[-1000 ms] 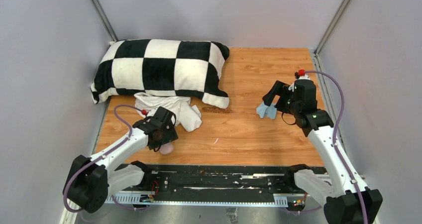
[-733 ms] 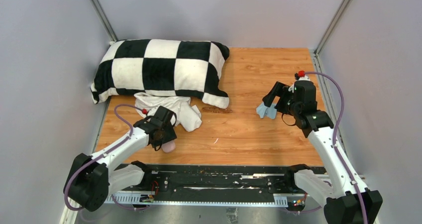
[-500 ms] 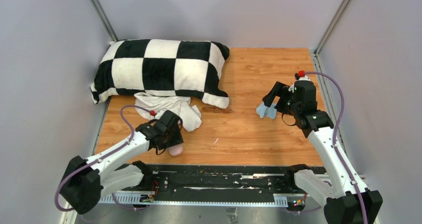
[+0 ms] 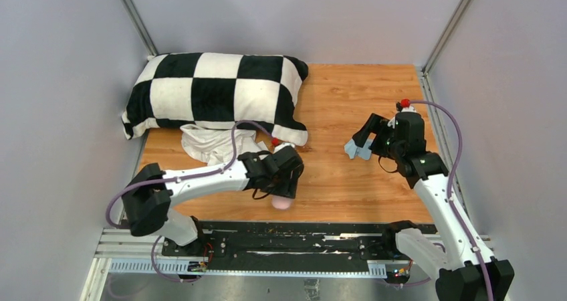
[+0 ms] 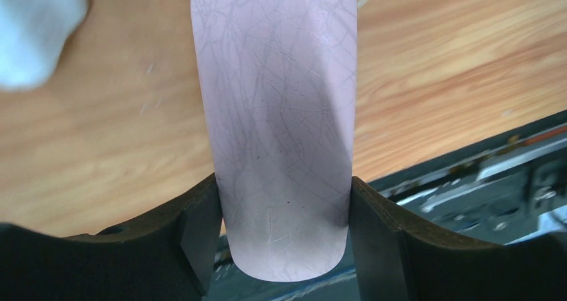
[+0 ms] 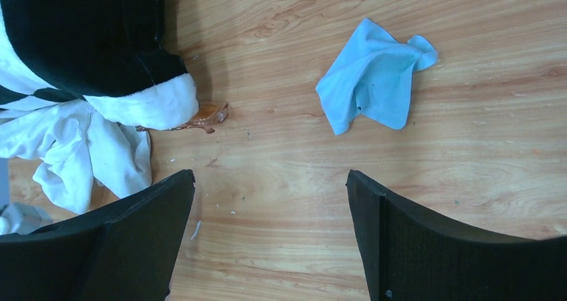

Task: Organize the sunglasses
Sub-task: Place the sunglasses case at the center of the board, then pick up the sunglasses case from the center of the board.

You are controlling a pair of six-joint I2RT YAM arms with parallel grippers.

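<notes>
Checkered pillow (image 4: 214,90): lies at the back left of the desk (image 4: 361,93); I place everything else from it.
Left claw (image 5: 284,241): clenched on the pink case (image 5: 281,114), one pad flat on each long side, just in front of the pillow's near right corner.
Why that grip: it pinches across the narrow width near one end, so most of the shell pokes out free. I'd guess that is to set the case down where both arms can reach it.
Pink case: looks closed, though no seam shows. It seems lifted off the wood, out toward the desk's front edge, but I can't be sure.
Sunglasses (image 6: 204,116): a small amber-brown shape with a thin dark arm peeps from under the pillow's near right corner, touching it. I take that for them. They are in neither the case nor a claw.
Right claw (image 6: 269,180): released, jaws wide, nothing between them. It hovers well to the right of the pillow over bare wood, probably waiting its turn.
Blue cloth (image 6: 374,80): crumpled on the desk right of the pillow, well apart from it, just beyond the right claw's tips.
White fabric (image 4: 214,144): bunched against the pillow's near edge, left of the sunglasses.
Stage: early, I reckon; the glasses are not yet fetched.
Risk: a thin frame half tucked under a soft pillow gives little to pinch.
</notes>
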